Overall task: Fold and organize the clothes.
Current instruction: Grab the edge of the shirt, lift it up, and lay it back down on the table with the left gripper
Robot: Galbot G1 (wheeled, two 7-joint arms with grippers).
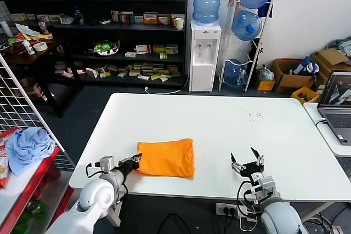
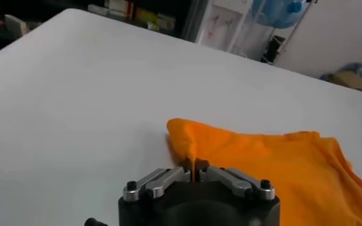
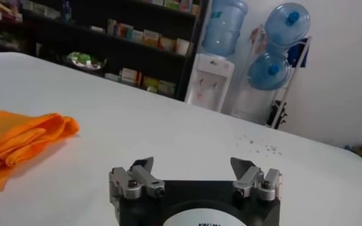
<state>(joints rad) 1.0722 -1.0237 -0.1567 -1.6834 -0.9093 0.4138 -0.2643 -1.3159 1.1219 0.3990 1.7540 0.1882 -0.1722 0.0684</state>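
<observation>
The orange T-shirt (image 1: 166, 158), already folded into a compact bundle, lies near the front edge of the white tabletop (image 1: 219, 130), left of centre. The left end effector (image 1: 135, 161) is clenched on the bundle's left corner; the right end effector (image 1: 246, 161) hovers released above the tabletop, well apart. Carrying that corner across smoothly and low should keep the layers aligned. The printed lettering is hidden, and how many layers are pinched cannot be made out.
</observation>
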